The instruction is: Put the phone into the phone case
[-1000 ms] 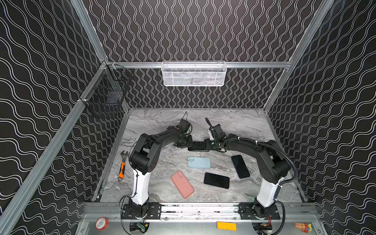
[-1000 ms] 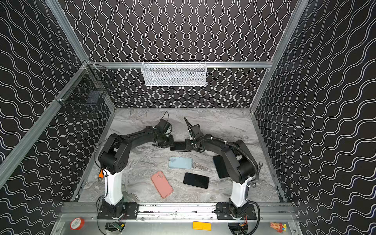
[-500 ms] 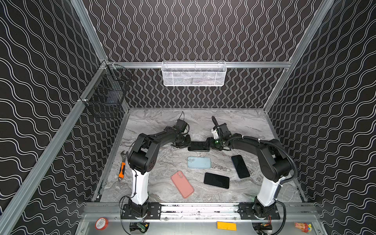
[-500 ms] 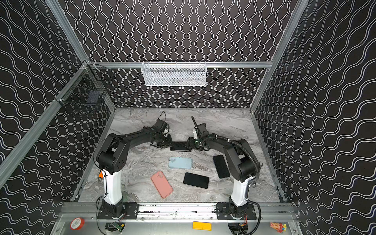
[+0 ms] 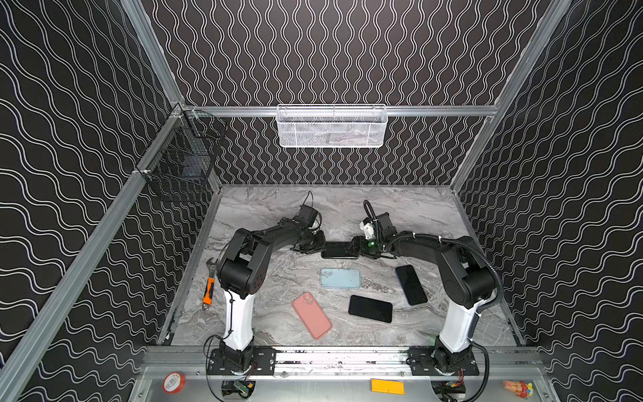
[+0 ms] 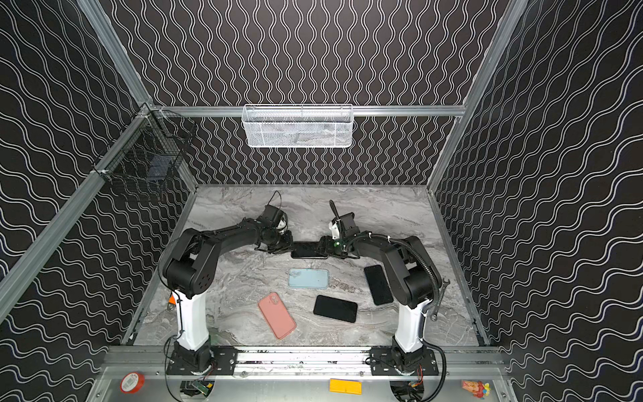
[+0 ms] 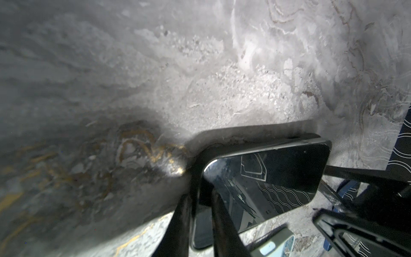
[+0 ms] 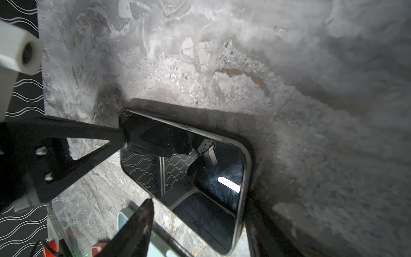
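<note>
Grey marbled tabletop, black wavy-lined walls; label on the tape roll too small to read. Left claw narrowly pinches one end of the black phone; right claw gapes wide at the opposite end.

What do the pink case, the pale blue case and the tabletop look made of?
Pink case: matte, likely silicone; no glare. Pale blue case: likewise matte, probably soft plastic or silicone. Tabletop: grey veined marble look, possibly a printed laminate; cannot tell.
</note>
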You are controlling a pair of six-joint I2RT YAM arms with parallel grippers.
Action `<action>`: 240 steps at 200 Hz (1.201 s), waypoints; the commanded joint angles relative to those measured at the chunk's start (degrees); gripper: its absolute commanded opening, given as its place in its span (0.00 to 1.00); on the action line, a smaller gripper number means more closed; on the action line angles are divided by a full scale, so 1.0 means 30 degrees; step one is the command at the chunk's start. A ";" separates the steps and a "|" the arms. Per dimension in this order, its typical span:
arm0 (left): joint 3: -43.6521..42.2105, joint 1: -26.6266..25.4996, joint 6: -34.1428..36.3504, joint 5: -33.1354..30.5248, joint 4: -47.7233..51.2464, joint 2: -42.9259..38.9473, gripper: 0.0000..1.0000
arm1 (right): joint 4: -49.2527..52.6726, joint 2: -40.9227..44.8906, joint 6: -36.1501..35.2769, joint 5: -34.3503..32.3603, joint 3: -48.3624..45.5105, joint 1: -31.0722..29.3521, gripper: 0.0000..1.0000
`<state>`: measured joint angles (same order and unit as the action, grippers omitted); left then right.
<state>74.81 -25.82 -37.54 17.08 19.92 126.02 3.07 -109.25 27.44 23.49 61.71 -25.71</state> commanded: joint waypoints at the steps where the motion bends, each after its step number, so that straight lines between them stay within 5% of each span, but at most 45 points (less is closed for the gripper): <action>1: -0.0681 -0.0119 -0.0213 -0.1402 0.1651 0.0641 0.20 | -0.2124 -0.0329 0.0690 0.4055 -0.0459 -0.0161 0.65; 185: -0.2781 0.0537 -0.1049 0.0801 -0.1520 -0.0719 0.23 | -1.1433 0.1202 0.4557 0.8423 -0.4383 0.1210 0.63; 240: -0.3081 0.0716 -0.1201 0.0898 -0.1661 -0.0921 0.24 | -0.8793 0.1457 0.3620 0.5915 -0.4135 0.1423 0.65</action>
<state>66.54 -23.64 -40.42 18.41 6.81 122.04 -20.36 -105.89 40.10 42.28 48.40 -21.30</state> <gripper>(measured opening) 0.235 0.644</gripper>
